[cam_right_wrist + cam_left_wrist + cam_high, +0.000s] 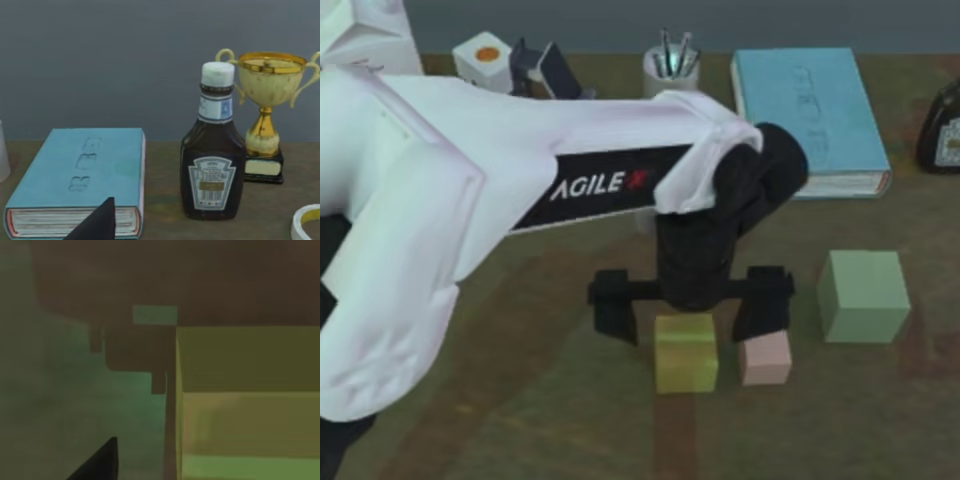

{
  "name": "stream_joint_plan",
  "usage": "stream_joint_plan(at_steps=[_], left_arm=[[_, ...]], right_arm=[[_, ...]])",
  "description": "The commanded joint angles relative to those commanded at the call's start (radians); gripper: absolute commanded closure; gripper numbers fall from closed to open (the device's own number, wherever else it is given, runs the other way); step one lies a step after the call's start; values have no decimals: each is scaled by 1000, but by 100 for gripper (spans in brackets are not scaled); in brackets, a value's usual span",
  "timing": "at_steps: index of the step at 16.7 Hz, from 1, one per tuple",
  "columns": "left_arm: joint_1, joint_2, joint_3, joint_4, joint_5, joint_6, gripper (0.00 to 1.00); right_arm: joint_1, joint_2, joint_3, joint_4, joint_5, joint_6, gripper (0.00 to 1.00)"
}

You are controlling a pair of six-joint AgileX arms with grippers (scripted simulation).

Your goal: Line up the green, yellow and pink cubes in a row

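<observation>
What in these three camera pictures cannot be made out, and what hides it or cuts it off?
- Top view: the left gripper, fingers spread wide, covers the table just behind the yellow cube and pink cube.
- Top view: the right arm is out of frame.
- Left wrist view: the yellow cube is cut off by the edges; the pink cube and green cube are absent.
- Right wrist view: no cubes; one dark fingertip only.

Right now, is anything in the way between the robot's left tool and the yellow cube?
Nothing visible is. The left tool hangs open just behind the yellow cube, its fingers spread wide to either side. The pink cube sits close beside the yellow one, just in front of one finger, so it may get bumped.
</observation>
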Motion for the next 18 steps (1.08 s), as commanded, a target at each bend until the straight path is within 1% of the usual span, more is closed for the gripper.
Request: stream_joint_plan(at_steps=[4, 10, 12, 14, 18], left_arm=[[12, -48, 77, -117, -1, -4, 0], [14, -58, 72, -116, -2, -2, 0], [43, -110, 25, -84, -4, 7, 0], [90, -202, -57, -32, -6, 29, 0], [216, -490, -303, 119, -9, 112, 0]], right_arm=[[0, 0, 0, 0, 0, 0, 0], [3, 9, 8, -6, -1, 2, 0], [15, 56, 53, -37, -3, 13, 0], [33, 139, 131, -90, -5, 30, 0], [79, 412, 348, -244, -4, 81, 0]])
